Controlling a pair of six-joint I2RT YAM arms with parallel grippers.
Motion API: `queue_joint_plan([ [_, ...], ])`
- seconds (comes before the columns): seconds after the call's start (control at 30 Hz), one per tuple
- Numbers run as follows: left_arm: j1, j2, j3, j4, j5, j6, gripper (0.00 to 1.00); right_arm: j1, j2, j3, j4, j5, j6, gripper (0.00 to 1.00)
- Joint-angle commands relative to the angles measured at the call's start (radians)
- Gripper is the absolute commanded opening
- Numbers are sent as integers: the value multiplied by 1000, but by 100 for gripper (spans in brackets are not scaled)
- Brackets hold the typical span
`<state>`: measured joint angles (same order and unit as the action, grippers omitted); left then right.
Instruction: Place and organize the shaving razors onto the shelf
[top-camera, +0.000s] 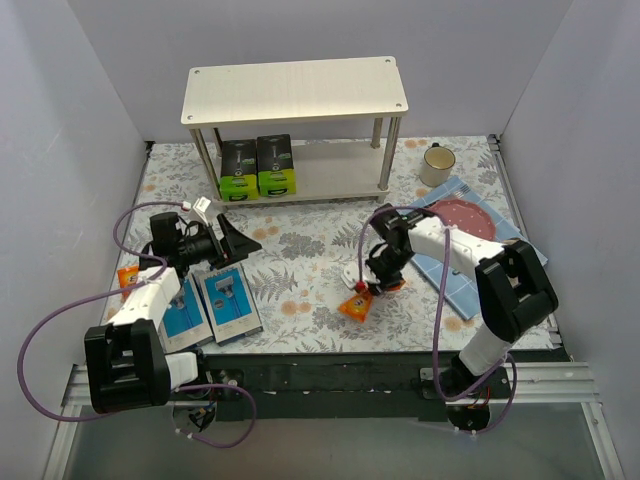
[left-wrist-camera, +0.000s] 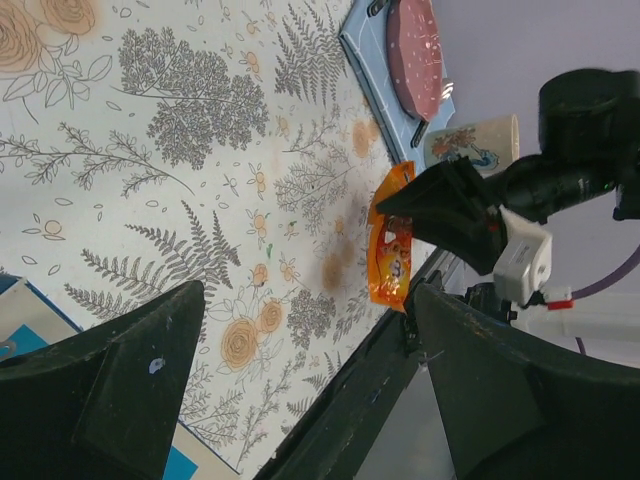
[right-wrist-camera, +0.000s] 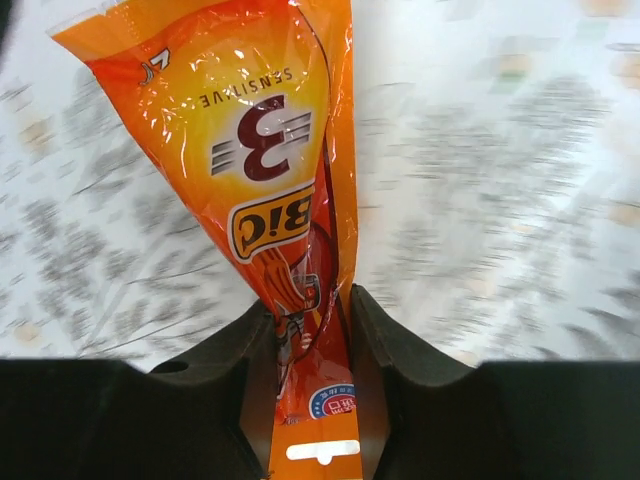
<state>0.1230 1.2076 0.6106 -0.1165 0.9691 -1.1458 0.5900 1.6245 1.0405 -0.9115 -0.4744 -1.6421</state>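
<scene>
My right gripper (top-camera: 372, 287) is shut on an orange razor packet (top-camera: 356, 304) and holds it by its top end near the table's front middle; the packet fills the right wrist view (right-wrist-camera: 265, 180) and hangs in the left wrist view (left-wrist-camera: 392, 250). My left gripper (top-camera: 240, 240) is open and empty, above two blue-and-white razor boxes (top-camera: 228, 301) at the front left. A second orange packet (top-camera: 127, 277) lies at the far left. Two black boxes with lime-green ends (top-camera: 258, 166) stand on the lower board of the pale two-tier shelf (top-camera: 300, 88).
A beige mug (top-camera: 437, 163) stands right of the shelf. A pink plate (top-camera: 460, 217) lies on a blue tiled mat (top-camera: 462, 280) at the right. The floral cloth (top-camera: 300, 250) covers the table between the arms. Grey walls close in on the sides.
</scene>
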Motion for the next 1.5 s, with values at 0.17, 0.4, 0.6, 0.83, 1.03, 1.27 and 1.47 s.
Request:
queue_joint_plan([
  [0.17, 9, 3, 67, -68, -7, 63, 85, 1, 179, 420, 506, 6, 1108, 41],
  [0.4, 20, -14, 60, -132, -32, 107, 85, -19, 371, 664, 612, 218, 1554, 37],
  [0.6, 32, 10, 110, -196, -36, 156, 84, -16, 497, 808, 652, 388, 1677, 21],
  [0.83, 35, 23, 106, -190, -35, 153, 85, -2, 618, 952, 666, 575, 1779, 11],
  [1.03, 33, 29, 97, -178, -30, 152, 85, 16, 673, 1015, 688, 617, 1848, 26],
  [1.27, 33, 26, 95, -176, -27, 152, 85, 33, 692, 1035, 688, 606, 1889, 65],
  [1.47, 33, 10, 75, -150, -15, 132, 85, 27, 618, 978, 689, 588, 1881, 66],
])
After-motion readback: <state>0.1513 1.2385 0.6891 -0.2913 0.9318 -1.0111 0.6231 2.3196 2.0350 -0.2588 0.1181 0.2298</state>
